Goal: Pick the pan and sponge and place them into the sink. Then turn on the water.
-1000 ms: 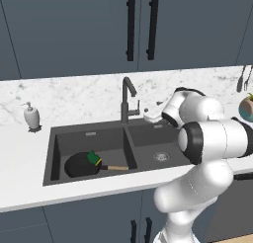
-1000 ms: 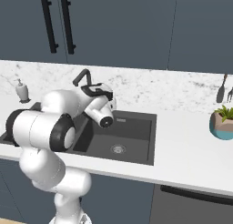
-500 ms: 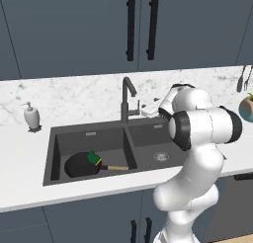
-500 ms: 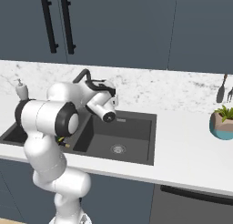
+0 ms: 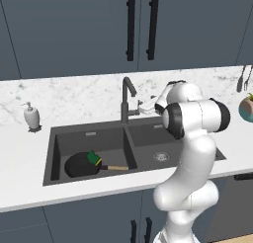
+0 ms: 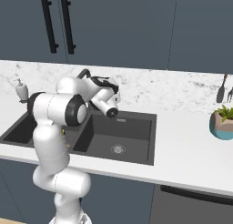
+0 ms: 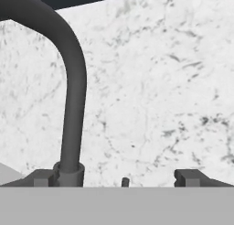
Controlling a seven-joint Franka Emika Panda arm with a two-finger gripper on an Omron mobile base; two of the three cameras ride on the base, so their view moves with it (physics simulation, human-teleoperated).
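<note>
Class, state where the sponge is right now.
In the left base view, the sponge rests on the pan in the left basin of the sink.

The sponge [image 5: 92, 158] lies on the pan [image 5: 81, 164] in the sink's [image 5: 54, 143] left basin, faucet [image 5: 127, 100] behind.

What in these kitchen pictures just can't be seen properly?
- Right base view: the left basin of the dark grey double sink hides behind the white arm.
- Left base view: the green-and-yellow sponge covers part of the round black pan; the open pincer beside the dark hooked faucet is too small to judge touching.
- Hand view: the faucet's side lever is cut off at the bottom.
</note>
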